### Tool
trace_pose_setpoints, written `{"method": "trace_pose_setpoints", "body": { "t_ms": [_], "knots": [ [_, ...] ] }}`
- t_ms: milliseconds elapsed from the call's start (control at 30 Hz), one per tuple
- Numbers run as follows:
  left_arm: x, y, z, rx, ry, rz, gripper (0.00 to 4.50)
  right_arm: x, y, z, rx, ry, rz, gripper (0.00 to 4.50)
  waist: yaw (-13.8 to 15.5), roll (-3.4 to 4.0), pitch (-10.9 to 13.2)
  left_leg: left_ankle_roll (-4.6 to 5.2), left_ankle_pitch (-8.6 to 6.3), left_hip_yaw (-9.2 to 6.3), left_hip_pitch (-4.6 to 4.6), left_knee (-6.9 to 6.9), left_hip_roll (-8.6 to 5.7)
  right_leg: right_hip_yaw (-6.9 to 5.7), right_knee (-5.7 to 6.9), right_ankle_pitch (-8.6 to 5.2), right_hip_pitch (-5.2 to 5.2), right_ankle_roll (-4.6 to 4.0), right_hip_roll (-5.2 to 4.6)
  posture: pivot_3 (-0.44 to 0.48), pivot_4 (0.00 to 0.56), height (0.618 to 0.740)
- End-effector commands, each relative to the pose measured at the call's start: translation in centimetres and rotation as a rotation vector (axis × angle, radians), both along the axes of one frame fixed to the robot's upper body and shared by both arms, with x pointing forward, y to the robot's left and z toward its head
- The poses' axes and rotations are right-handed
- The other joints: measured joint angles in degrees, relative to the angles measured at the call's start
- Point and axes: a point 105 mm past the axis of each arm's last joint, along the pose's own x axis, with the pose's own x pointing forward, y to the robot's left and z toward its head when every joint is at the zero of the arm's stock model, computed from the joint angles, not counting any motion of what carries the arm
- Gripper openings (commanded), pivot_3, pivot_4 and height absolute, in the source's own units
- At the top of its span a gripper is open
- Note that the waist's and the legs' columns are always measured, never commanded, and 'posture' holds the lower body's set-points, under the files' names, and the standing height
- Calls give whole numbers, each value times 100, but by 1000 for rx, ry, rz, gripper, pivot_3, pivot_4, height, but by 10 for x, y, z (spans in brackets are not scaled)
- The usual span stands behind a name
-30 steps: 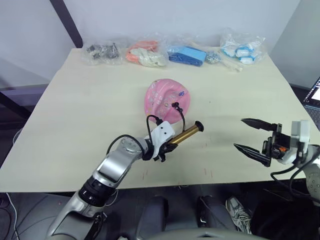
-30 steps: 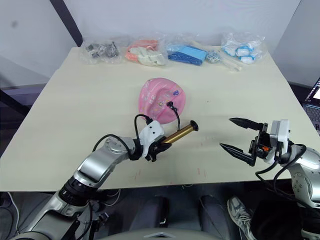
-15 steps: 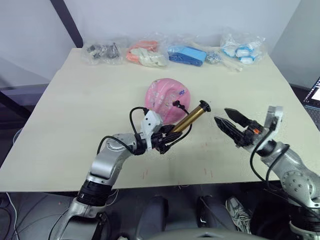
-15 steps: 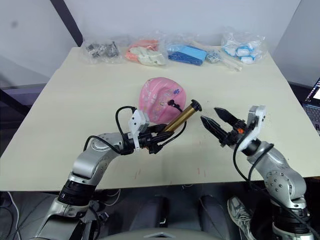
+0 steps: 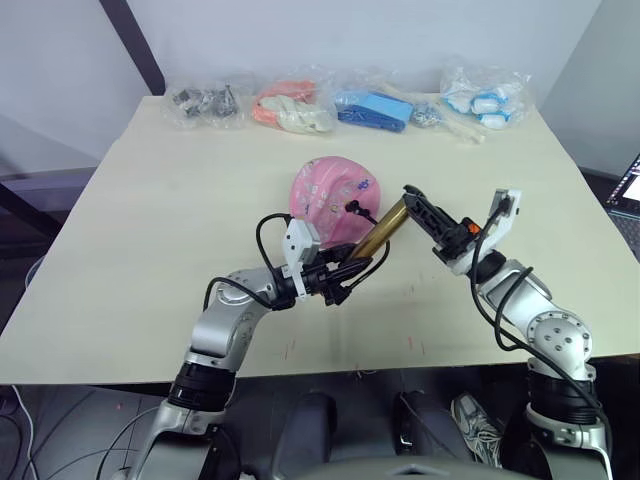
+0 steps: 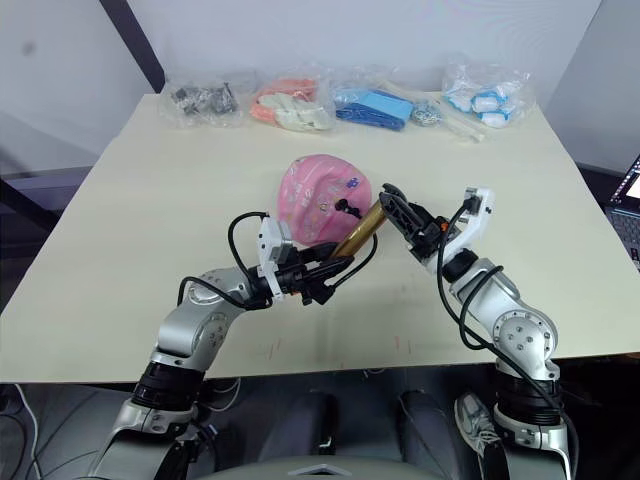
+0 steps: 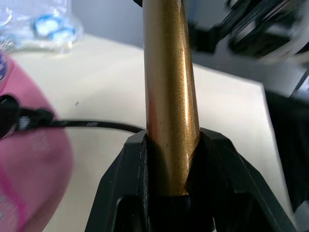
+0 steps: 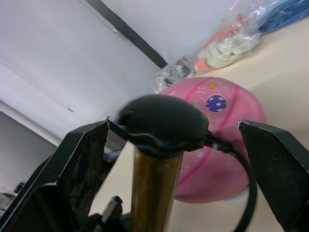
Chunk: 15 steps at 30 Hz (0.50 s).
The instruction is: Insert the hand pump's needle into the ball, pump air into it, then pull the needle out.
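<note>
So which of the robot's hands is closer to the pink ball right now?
Left, I'd judge, though it's close. The right hand sits open around the pump's black handle, farther from the ball. The left hand grips the pump's lower end, nearer the robot.

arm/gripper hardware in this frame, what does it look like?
Both arms are silver-grey metal with black joint rings and loose black cables looping outside. Each wrist carries a white block. The left gripper and right gripper each have two black, tapered fingers; an orange detail sits at the right gripper's base.
</note>
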Motion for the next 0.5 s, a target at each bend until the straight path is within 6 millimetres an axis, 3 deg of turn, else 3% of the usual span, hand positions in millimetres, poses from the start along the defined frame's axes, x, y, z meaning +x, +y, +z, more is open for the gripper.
{"method": "trace_pose_setpoints", "body": {
  "t_ms": [33,233,500],
  "knots": [
    [-2,1,14,-31,-52,-14,1025,-2,3,23,66,-60,31,4500,-2,0,0,0,0,0,0,0,0,0,1,0,0,0,0,0,150,740],
    [0,2,15,-35,-52,-12,1025,-2,3,34,87,-101,49,4500,1,0,0,0,0,-2,0,0,0,0,0,0,0,0,0,0,150,740],
    [0,0,14,-34,-48,-24,1025,-6,7,35,83,-111,76,4500,-5,1,0,0,0,-2,0,-1,0,-1,0,0,0,0,0,0,150,740]
  ]
}}
